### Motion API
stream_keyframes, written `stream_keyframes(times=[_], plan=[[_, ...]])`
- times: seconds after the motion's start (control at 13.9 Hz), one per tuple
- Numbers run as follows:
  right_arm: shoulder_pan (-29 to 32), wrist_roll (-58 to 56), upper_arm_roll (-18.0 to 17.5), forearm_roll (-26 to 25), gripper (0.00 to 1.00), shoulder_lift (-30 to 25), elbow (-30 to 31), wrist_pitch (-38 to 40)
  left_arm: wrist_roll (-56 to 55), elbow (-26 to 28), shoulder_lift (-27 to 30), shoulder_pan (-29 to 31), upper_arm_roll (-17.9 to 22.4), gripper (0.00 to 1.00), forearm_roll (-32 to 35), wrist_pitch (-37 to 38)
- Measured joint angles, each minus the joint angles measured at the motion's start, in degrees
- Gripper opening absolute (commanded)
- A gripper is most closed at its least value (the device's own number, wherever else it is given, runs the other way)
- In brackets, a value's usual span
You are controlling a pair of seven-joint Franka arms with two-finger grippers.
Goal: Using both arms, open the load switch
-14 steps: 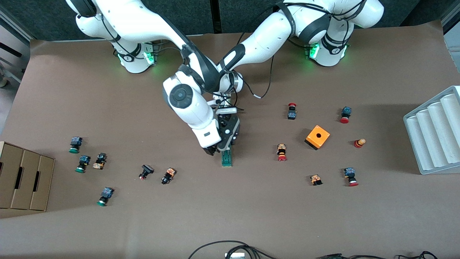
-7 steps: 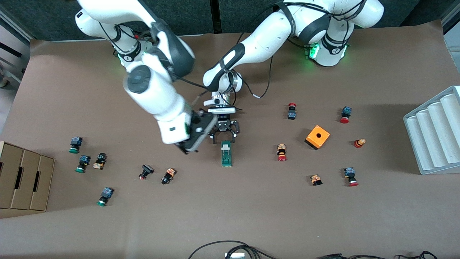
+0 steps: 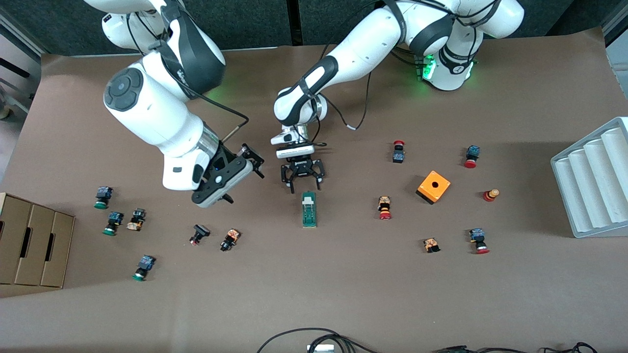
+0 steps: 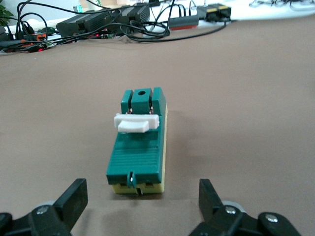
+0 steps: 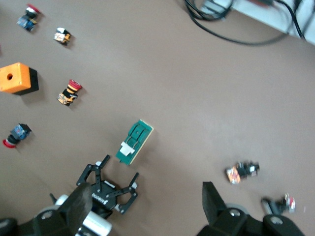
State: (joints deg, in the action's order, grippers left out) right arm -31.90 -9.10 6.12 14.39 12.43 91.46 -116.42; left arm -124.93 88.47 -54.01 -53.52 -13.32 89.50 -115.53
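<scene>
Switch body first: the load switch (image 3: 308, 209) lies flat on the brown surface (image 3: 343, 294) near the centre of the front view, its long axis running up and down the frame, a small white tab (image 4: 136, 123) set across it toward the end nearer the robots' bases. The left tool (image 3: 301, 182) sits just above that end in the frame, fingers spread apart with nothing between them; in the left wrist view the two black fingertips (image 4: 74, 196) show at the lower corners, with the switch lying free in the gap ahead of them, untouched. The right tool (image 3: 230, 176) hangs over bare surface toward the right arm's end, up and away from the switch, its fingers also wide apart and holding nothing. An orange cube (image 3: 433, 187) with a round hole stands in the middle right of the frame, toward the left arm's end, with red-capped push buttons (image 3: 384, 208) scattered around it. Green-capped push buttons (image 3: 101, 197) lie in the middle left, close to a cardboard box (image 3: 29, 245) at the frame's edge. A grey ridged tray (image 3: 591, 179) sits at the right edge.
</scene>
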Motion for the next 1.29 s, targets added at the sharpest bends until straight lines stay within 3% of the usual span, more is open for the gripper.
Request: stream_keyframes(times=[0.36, 0.65, 0.79, 1.08, 1.29], plan=[[8.27, 2.06, 0.31, -1.21, 1.00, -2.68, 0.01, 7.02, 16.74, -0.13, 3.98, 0.24, -0.01, 1.00, -11.37, -0.36], [16.14, 2.10, 0.49, -7.10, 1.00, -2.71, 0.09, 12.06, 32.57, -0.47, 7.62, 0.43, 0.01, 1.00, -21.48, -0.35], [19.35, 2.35, 1.36, -7.75, 1.00, -2.71, 0.12, 13.32, 40.14, -0.52, 9.43, 0.56, 0.12, 1.00, -25.43, -0.07], [20.77, 2.37, 6.19, -8.42, 1.00, -2.83, -0.70, 17.76, 54.57, -0.69, 12.71, 1.71, 0.38, 1.00, -32.17, 1.84], [20.69, 2.89, 6.32, -11.48, 1.00, -3.58, -2.08, 19.97, 69.00, -1.78, 16.37, 5.76, 0.44, 1.00, -42.06, 1.87]])
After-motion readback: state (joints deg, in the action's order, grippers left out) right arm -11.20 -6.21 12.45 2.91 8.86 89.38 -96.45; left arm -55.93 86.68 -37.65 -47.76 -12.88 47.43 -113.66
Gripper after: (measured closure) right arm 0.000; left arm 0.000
